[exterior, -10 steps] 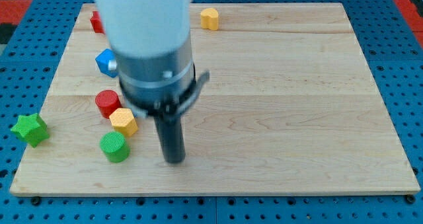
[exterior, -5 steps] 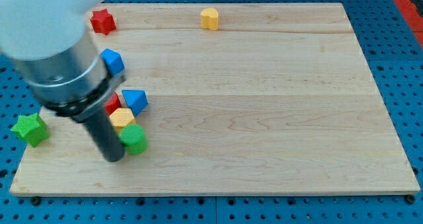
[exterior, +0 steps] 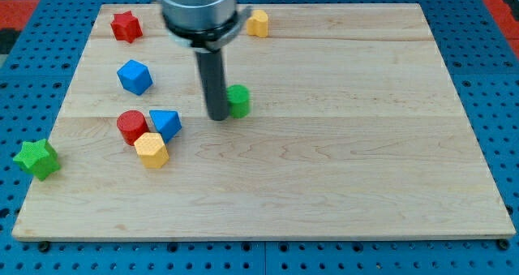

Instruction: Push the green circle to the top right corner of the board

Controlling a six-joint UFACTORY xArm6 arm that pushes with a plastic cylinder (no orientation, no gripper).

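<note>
starting at the view's bottom, the wooden board [exterior: 340, 202] lies bare along its lower edge. at the view's left, a green star [exterior: 36, 159] sits on the board's left edge. a little higher on the board's left part is a tight cluster: a yellow hexagon block [exterior: 152, 149] lowest, a red cylinder [exterior: 131, 126] touching it at upper left, and a blue block [exterior: 166, 122] of unclear shape touching it at upper right.

above and to the right of that cluster, near the board's middle, my tip [exterior: 218, 117] rests on the wood with the green circle [exterior: 238, 100] pressed against its right side, touching. the circle is well apart from the top right corner, left of the board's centre line. the rod carries no claw, so nothing opens, closes or holds; it only bears sideways on the circle.

further up at the left is a blue cube [exterior: 135, 77], standing alone. nearest the view's top are a red star [exterior: 125, 25] at the left corner and a yellow block [exterior: 258, 23], just right of the arm's grey housing [exterior: 199, 11].
</note>
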